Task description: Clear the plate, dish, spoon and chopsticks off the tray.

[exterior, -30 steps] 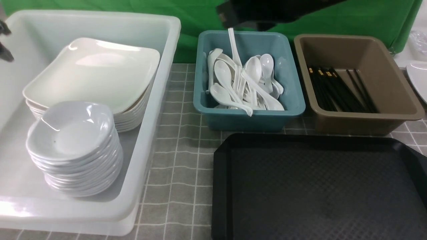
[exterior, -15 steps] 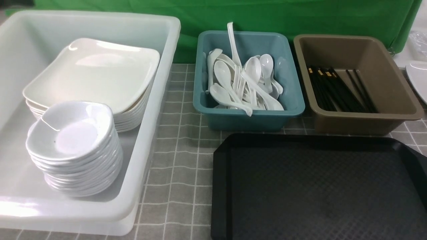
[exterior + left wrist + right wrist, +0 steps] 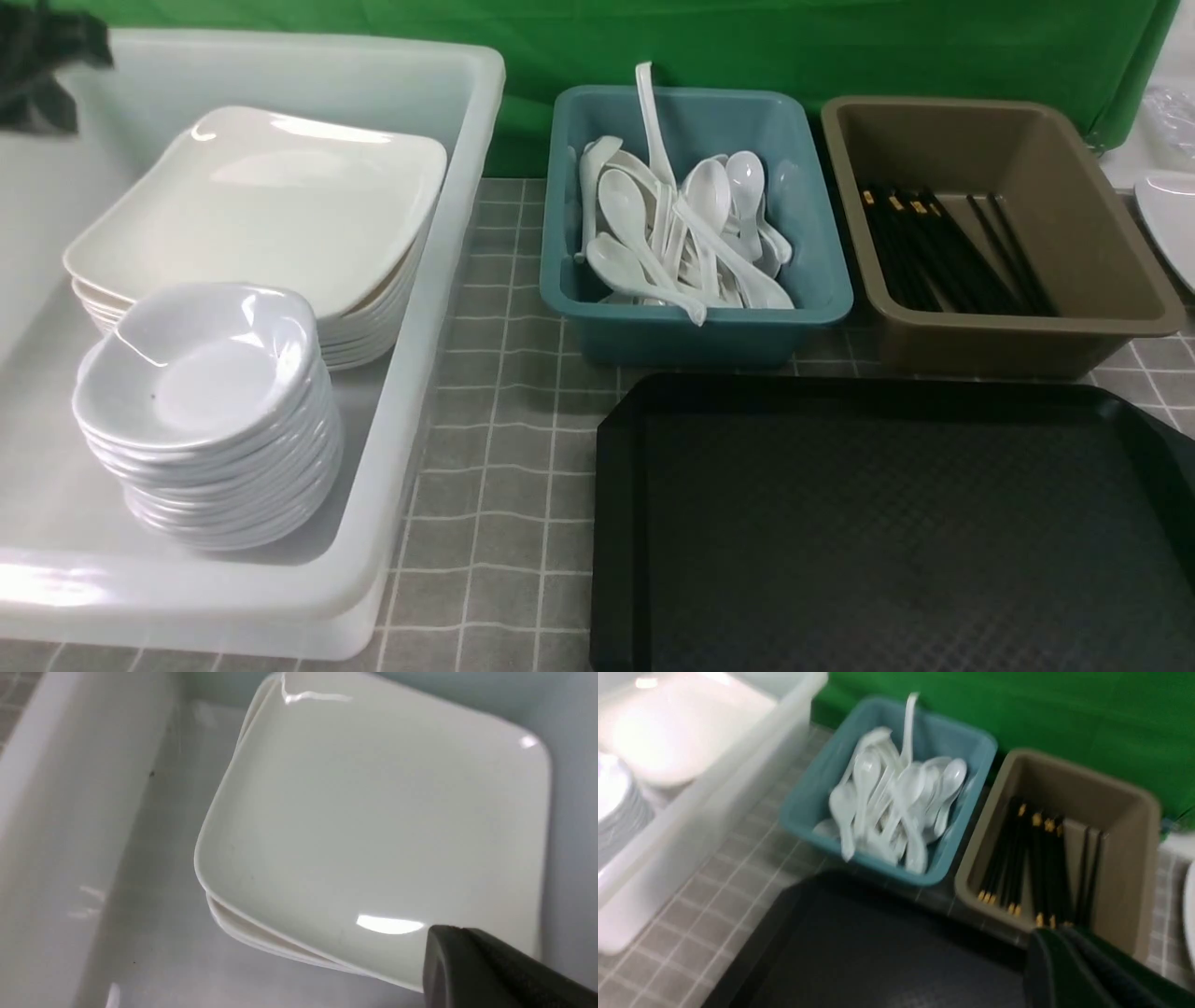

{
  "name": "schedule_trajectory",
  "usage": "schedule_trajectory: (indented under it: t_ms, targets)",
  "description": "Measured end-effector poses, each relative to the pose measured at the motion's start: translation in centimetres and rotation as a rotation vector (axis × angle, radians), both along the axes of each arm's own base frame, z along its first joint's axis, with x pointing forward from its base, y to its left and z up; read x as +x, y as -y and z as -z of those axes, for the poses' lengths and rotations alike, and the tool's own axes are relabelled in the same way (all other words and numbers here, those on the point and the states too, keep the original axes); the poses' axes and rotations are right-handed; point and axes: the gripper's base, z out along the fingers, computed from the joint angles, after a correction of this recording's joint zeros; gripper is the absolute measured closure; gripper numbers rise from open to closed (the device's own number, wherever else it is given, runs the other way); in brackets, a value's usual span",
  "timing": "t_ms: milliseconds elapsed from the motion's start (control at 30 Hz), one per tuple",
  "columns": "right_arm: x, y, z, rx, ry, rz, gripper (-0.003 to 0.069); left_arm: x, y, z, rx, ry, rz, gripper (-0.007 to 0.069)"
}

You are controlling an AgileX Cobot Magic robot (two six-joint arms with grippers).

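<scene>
The fingers (image 3: 476,970) of the left gripper (image 3: 51,79) are pressed together with nothing between them. From the wrist they show over a corner of the plate (image 3: 373,812), and from the front the gripper hangs blurred above the far left corner of the white tub (image 3: 439,308). The fingers (image 3: 1078,975) of the right gripper (image 3: 1041,947) are likewise closed and hold nothing, showing in front of the brown bin (image 3: 1074,233). The plate tops a stack of like plates at the back of the tub. Just in front of it, the dish (image 3: 201,369) tops a stack of small dishes (image 3: 233,485). A spoon (image 3: 653,117) leans nearly upright against the far wall of the teal bin (image 3: 812,233), over a heap of white spoons (image 3: 691,243). The chopsticks (image 3: 943,252) lie flat with other pairs in the brown bin, gold bands toward the far end. The tray (image 3: 896,523) sits at the near right on the grey checked cloth (image 3: 504,420), just in front of both bins and well apart from the tub. A green backdrop (image 3: 840,47) hangs behind.
</scene>
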Motion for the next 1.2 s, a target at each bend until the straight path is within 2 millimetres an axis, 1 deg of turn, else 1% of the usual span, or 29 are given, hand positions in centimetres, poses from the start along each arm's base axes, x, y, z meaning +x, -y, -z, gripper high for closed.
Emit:
schedule_trajectory:
  t_ms: [67,100,167,267,400,433,467,533,567,733,867,933,1033,1133,1200]
  targets:
    - [0.5,-0.5,1.5,-0.021,-0.054,-0.003,0.0617,2.0,-0.5,2.8,0.008,-0.047,-0.011,0.0622]
    - [0.7,-0.6,1.9,-0.029,-0.069,-0.003,0.0617,2.5,-0.6,3.6,0.012,-0.055,-0.014,0.0622]
    - [1.0,-0.8,2.9,-0.043,-0.096,-0.003,0.0617,3.9,-1.1,5.7,0.010,-0.075,-0.038,0.0622]
    - [1.3,-1.0,3.6,-0.056,-0.117,-0.004,0.0617,5.4,-2.2,8.1,-0.003,-0.075,-0.088,0.0622]
    - [1.4,-1.2,3.5,-0.040,-0.092,-0.010,0.0615,6.3,-3.3,10.4,-0.002,-0.089,-0.118,0.0622]
    - [1.4,-1.2,3.5,-0.039,-0.090,-0.010,0.0614,6.4,-3.4,10.6,-0.002,-0.094,-0.119,0.0622]
    - [1.5,-1.2,3.4,-0.030,-0.074,-0.013,0.0614,6.6,-3.4,11.5,-0.010,-0.121,-0.121,0.0622]
    - [1.5,-1.3,3.2,-0.019,-0.052,-0.018,0.0614,6.7,-3.3,12.6,-0.042,-0.167,-0.127,0.0622]
    - [1.6,-1.3,3.0,-0.009,-0.034,-0.021,0.0614,6.7,-3.1,12.7,-0.064,-0.178,-0.132,0.0622]
    - [1.8,-1.5,2.6,0.018,0.017,-0.032,0.0614,6.2,-2.7,12.5,-0.123,-0.233,-0.139,0.0622]
    - [1.9,-1.7,2.3,0.036,0.052,-0.039,0.0614,5.4,-2.3,11.7,-0.152,-0.276,-0.130,0.0622]
    - [2.0,-1.7,2.2,0.041,0.061,-0.041,0.0613,5.1,-2.2,10.9,-0.136,-0.266,-0.122,0.0622]
    - [2.0,-1.7,2.2,0.044,0.064,-0.041,0.0613,4.4,-2.1,8.4,-0.120,-0.188,-0.122,0.0622]
    - [2.0,-1.7,2.2,0.045,0.066,-0.042,0.0613,3.1,-1.8,4.7,-0.103,-0.076,-0.108,0.0622]
    - [1.9,-1.7,2.1,0.044,0.072,-0.045,0.0615,1.5,-1.1,1.5,-0.114,0.006,-0.058,0.0622]
